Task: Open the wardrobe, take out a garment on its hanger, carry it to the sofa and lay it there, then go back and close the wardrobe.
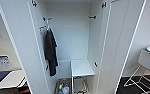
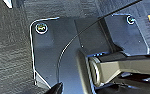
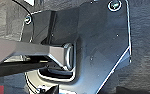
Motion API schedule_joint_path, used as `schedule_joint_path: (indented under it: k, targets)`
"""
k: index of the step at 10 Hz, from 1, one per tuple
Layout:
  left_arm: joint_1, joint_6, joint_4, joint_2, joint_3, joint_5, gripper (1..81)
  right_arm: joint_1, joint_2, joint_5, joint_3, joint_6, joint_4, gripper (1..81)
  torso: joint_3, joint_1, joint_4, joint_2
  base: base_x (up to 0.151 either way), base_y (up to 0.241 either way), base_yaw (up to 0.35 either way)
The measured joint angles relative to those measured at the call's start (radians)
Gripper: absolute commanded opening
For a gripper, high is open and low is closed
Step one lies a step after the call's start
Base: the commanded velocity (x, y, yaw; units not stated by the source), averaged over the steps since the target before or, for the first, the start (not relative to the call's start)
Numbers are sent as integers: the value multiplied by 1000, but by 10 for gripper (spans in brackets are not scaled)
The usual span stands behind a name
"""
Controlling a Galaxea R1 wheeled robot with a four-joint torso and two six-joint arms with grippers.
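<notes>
The wardrobe [image 1: 73,37] stands with both doors swung wide, a dark jacket [image 1: 50,53] hanging from a peg on its left wall, a white shelf [image 1: 81,68] lower right; a white chair [image 1: 147,62] sits beyond. Both claws are open.

Seen from each wrist camera, the robot's own dark mounting plate with round fittings at its corners sits close to the lens, with a grey jointed bar crossing in front of it. Both wrists appear to point downward, with dark carpeted floor showing past the plate edges, which suggests the arms hang low at the robot's sides. A thin black cable curves across the plate on the left wrist.
</notes>
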Motion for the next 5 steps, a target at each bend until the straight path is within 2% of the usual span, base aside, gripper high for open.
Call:
schedule_joint_path:
  k: [5]
  targets:
    - [2, 0, 0, 1, 0, 1, 811, -3, 2, 0, 0, 0, 0, 811, 0, 0, 0, 0, 114, 0, 0]
